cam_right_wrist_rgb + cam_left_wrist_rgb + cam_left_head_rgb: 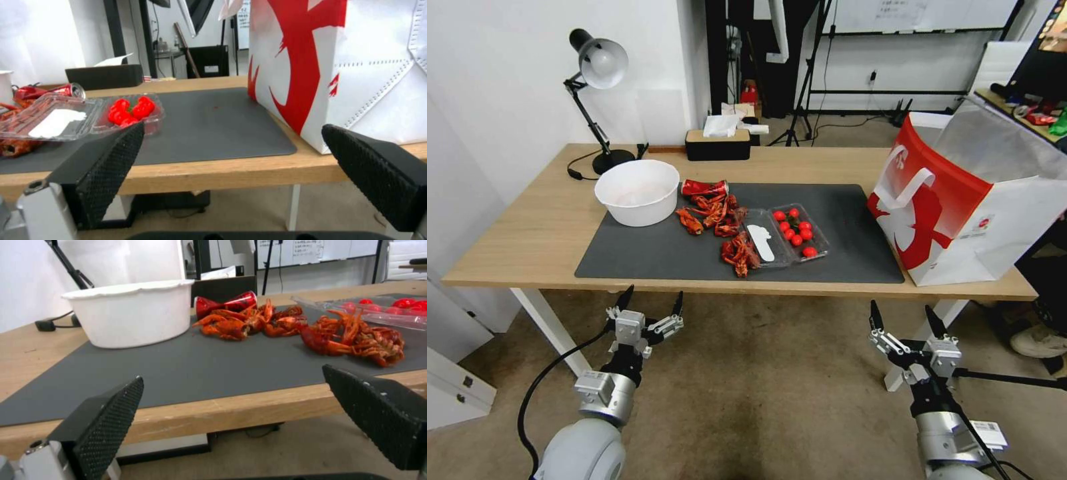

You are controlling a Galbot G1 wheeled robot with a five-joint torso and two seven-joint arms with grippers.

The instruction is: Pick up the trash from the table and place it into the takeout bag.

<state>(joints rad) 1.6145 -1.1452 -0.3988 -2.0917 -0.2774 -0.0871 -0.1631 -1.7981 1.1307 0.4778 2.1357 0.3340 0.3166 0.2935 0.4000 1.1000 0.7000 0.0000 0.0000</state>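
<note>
A crushed red drink can (704, 188) (225, 303) (71, 90) lies on the dark mat (840, 220) of the light-wood table (527, 227), just right of a large white bowl (637, 192) (133, 313). Red crayfish shells (714, 213) (249, 321) are strewn beside the can, with another heap (740, 253) (356, 338) nearer the front. The red-and-white takeout bag (960, 200) (333, 66) stands open at the table's right end. My left gripper (654, 297) (231, 376) and right gripper (900, 310) (231, 128) both hover open and holding nothing, in front of the table's front edge.
A clear tray of red tomatoes (797, 233) (131, 110) sits mid-mat with its lid flipped open. A desk lamp (597, 67) and a black tissue box (718, 143) stand along the back edge. Carpeted floor lies under the arms.
</note>
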